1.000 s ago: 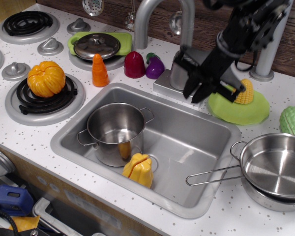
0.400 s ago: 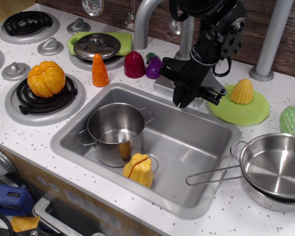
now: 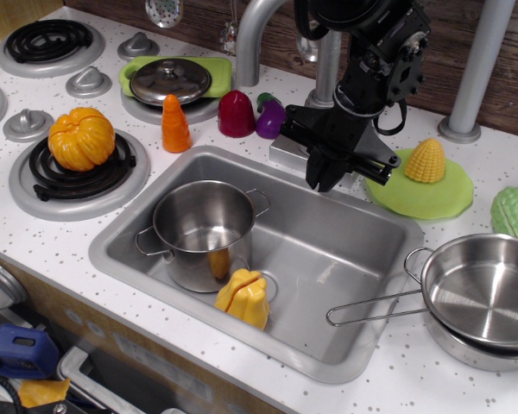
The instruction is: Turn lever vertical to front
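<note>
In the middle of the speckled white counter a steel sink is set, holding a pot and a yellow toy vegetable. At the sink's back edge the faucet base is covered by the black gripper, whose fingers point down over the basin rim. The lever is hidden behind the gripper at that base and cannot be made out, and whether the fingers are closed on anything cannot be told. To the right a green plate with corn is seen, and a pan nearer the front. An orange pumpkin sits on the left burner.
</note>
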Controlling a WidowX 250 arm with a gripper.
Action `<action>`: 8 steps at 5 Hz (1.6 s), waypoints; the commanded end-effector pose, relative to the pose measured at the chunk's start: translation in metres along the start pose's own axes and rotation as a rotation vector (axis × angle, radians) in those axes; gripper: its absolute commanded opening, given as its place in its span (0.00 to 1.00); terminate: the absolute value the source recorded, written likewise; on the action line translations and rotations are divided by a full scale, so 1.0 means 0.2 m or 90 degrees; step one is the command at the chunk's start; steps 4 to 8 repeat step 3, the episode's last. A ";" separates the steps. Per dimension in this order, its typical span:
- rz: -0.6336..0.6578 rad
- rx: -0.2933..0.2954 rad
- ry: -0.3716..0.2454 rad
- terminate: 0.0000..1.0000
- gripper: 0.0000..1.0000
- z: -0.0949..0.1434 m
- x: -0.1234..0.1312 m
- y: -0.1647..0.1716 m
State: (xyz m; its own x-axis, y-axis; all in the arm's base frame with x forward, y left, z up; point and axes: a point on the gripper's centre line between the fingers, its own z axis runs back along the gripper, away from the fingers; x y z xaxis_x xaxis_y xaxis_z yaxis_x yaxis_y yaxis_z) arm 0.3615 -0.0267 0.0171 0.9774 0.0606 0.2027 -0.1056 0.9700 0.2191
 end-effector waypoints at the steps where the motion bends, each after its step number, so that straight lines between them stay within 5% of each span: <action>1: 0.016 -0.030 -0.007 0.00 0.00 -0.07 0.03 -0.08; 2: 0.019 -0.031 0.014 0.00 0.00 -0.05 -0.01 -0.10; 3: 0.026 -0.043 0.040 1.00 0.00 -0.02 -0.03 -0.12; 8: 0.026 -0.043 0.040 1.00 0.00 -0.02 -0.03 -0.12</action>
